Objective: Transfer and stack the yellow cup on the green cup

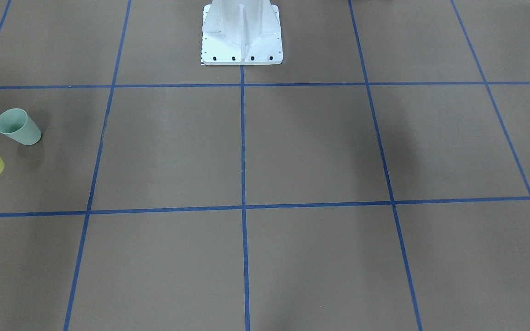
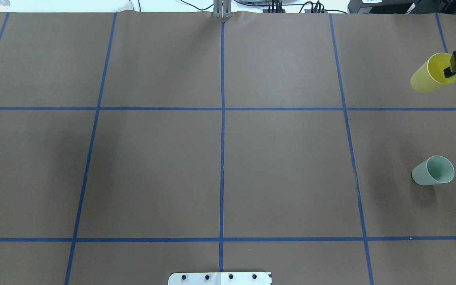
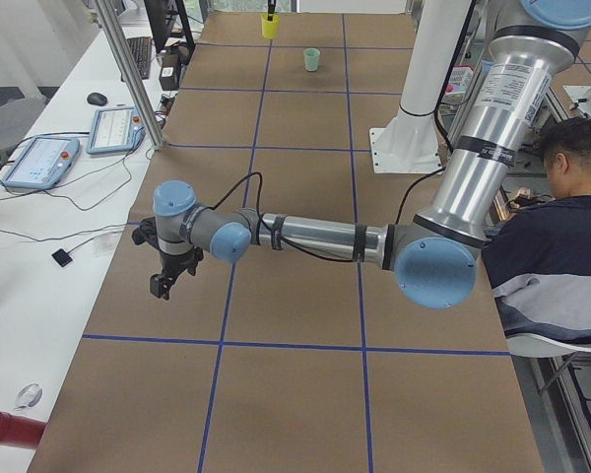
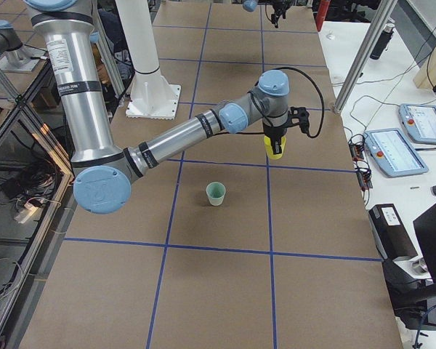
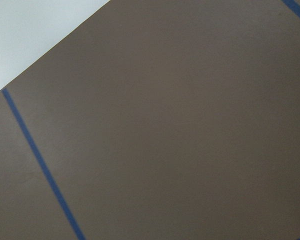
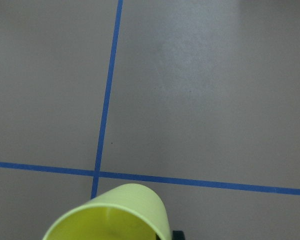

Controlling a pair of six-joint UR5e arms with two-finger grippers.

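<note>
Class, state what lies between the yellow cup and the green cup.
Only bare table crossed by one blue tape line separates the yellow cup from the green cup; the overhead view shows it.

Overhead, front cameras opposed, steep; side cameras at opposite ends; four share green cup (image 2: 434,171).

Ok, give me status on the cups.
Right gripper shut on yellow cup, at the rim. Left gripper far off, empty, open or shut unreadable. Green cup upright, empty, apart. Nothing between them.
</note>
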